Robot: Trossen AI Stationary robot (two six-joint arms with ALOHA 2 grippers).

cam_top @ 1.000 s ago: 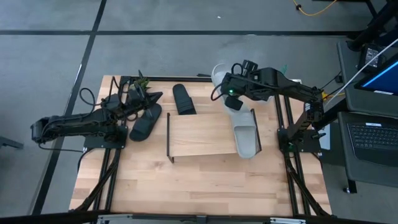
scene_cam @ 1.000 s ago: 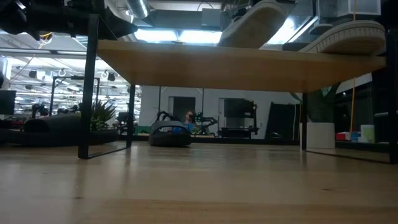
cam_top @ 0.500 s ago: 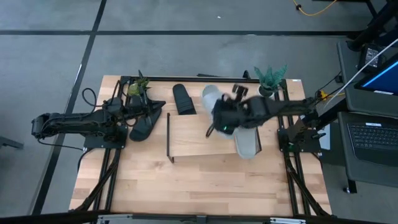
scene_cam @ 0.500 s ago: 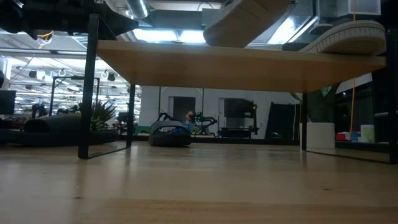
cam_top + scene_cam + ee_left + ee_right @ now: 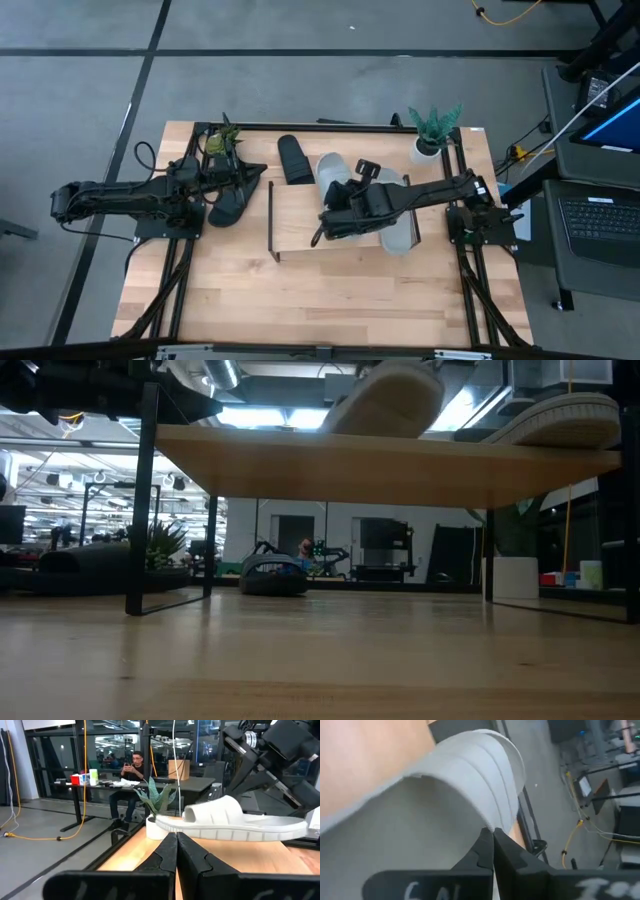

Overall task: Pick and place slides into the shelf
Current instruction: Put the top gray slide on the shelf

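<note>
My right gripper (image 5: 330,205) is shut on a light grey slide (image 5: 335,170) over the far middle of the shelf (image 5: 300,235). In the low view this slide (image 5: 390,395) is tilted just above the shelf board (image 5: 380,455). The other grey slide (image 5: 398,225) lies sole down on the shelf's right end. One black slide (image 5: 226,205) lies on the table left of the shelf, another (image 5: 294,160) behind it. My left gripper (image 5: 255,172) is shut and empty beside the left black slide. My right gripper holds the grey slide at its ribbed broad strap (image 5: 475,805), pinched between the two fingers (image 5: 485,845). The fingertips themselves hide the exact spot. The slide is tilted and lifted; I cannot tell whether its lower end (image 5: 335,422) touches the board.
A potted green plant (image 5: 432,130) stands at the table's far right corner and a smaller one (image 5: 222,138) at the far left. The shelf's black wire end frames (image 5: 271,215) rise at both ends. A person (image 5: 131,775) sits at a desk beyond the table.
My right gripper has carried the grey slide from the table's far edge toward the near and left side, over the shelf, and down toward the board. The slide has turned with it and stays tilted.
</note>
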